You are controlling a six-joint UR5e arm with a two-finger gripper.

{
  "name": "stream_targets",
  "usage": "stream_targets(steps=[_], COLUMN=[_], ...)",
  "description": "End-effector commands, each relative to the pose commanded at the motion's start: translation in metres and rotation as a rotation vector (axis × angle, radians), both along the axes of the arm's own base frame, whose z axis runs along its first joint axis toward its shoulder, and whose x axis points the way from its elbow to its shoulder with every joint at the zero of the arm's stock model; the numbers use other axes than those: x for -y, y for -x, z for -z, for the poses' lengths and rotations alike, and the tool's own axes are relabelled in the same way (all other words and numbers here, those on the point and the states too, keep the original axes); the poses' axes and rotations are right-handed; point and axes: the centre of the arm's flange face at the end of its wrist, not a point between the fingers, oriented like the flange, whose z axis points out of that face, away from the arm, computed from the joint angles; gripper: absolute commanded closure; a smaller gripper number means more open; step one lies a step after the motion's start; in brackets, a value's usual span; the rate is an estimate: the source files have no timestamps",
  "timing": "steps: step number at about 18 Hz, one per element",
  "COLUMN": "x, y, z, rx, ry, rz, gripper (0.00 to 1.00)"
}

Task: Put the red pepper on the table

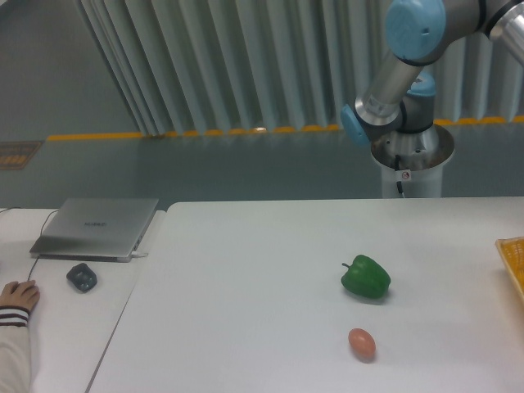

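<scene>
The red pepper is out of view. The large white table [246, 303] fills the lower part of the camera view. Only the arm's upper links and blue joints [413, 29] show at the top right, above the pedestal behind the table's far edge. The gripper itself is outside the frame.
A green bell pepper [366, 277] lies right of the table's middle, with an orange-pink egg-shaped thing [362, 344] in front of it. An orange tray edge [512, 258] shows at the far right. On the left desk sit a grey laptop [97, 227], a dark mouse [82, 277] and a person's hand [18, 296].
</scene>
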Motion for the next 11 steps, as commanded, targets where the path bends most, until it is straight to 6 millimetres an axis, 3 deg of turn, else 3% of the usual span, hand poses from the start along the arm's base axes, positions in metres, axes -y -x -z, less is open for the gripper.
stream_targets(steps=[4,11], x=[0.001,0.0], y=[0.001,0.0], z=[-0.012,-0.042], rx=[-0.013,-0.016], ry=[-0.006,-0.016], rz=[0.005,0.006], gripper=[0.41,0.42])
